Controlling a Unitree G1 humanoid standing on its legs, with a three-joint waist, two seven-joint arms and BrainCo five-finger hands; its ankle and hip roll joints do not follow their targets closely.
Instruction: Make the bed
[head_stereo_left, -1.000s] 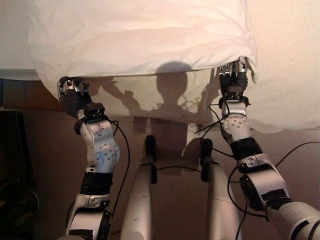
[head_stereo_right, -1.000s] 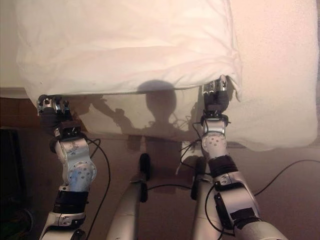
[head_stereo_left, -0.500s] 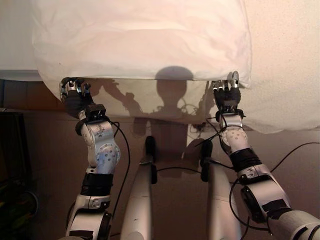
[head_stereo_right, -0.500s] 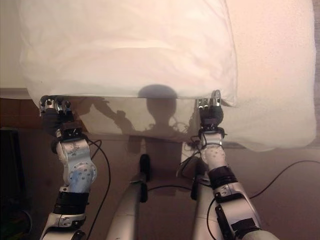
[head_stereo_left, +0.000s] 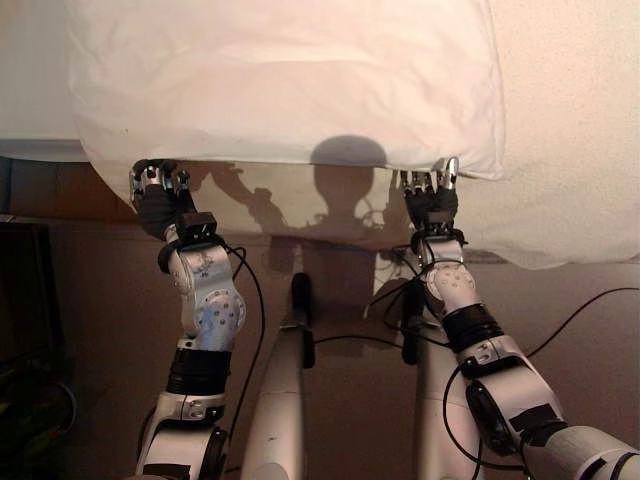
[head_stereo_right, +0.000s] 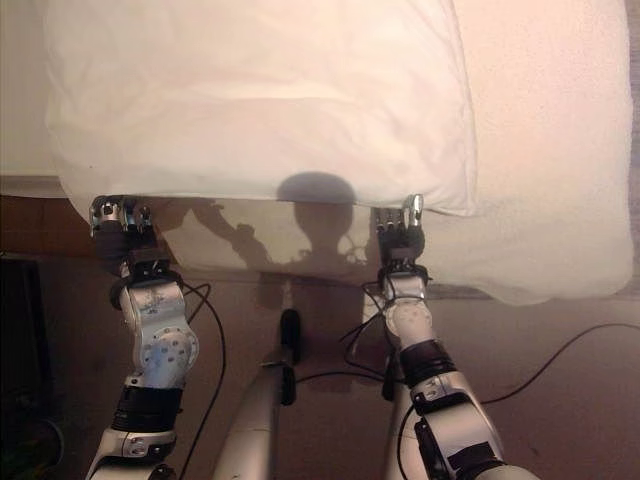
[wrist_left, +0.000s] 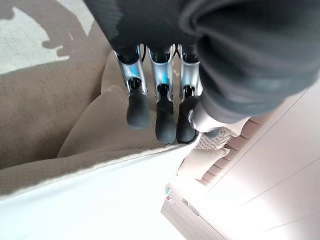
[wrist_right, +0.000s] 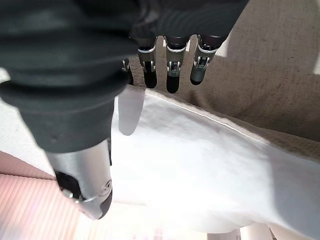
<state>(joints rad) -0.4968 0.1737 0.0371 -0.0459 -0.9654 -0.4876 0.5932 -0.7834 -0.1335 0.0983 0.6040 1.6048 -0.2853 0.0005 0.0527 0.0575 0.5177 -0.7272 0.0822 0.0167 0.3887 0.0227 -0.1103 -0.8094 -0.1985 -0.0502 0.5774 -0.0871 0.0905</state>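
A white pillow (head_stereo_left: 290, 80) lies flat on the bed, on a cream textured blanket (head_stereo_left: 570, 120) that hangs over the near side. My left hand (head_stereo_left: 158, 190) is just below the pillow's near left corner, fingers (wrist_left: 160, 115) curled closed and gripping the pillow's edge (wrist_left: 100, 200). My right hand (head_stereo_left: 430, 195) sits just below the near right corner. Its straight fingers (wrist_right: 172, 75) point at the pillow's seam (wrist_right: 210, 120) without gripping it.
The brown side of the bed (head_stereo_left: 50, 190) shows at the left under a white sheet edge (head_stereo_left: 30, 148). Dark furniture (head_stereo_left: 25, 320) stands at the lower left. The blanket's far right part (head_stereo_right: 560, 200) droops toward the floor.
My right hand has let go of the pillow's near right corner and drawn back and to the left. The lifted corner has dropped flat. My left hand shifted slightly right.
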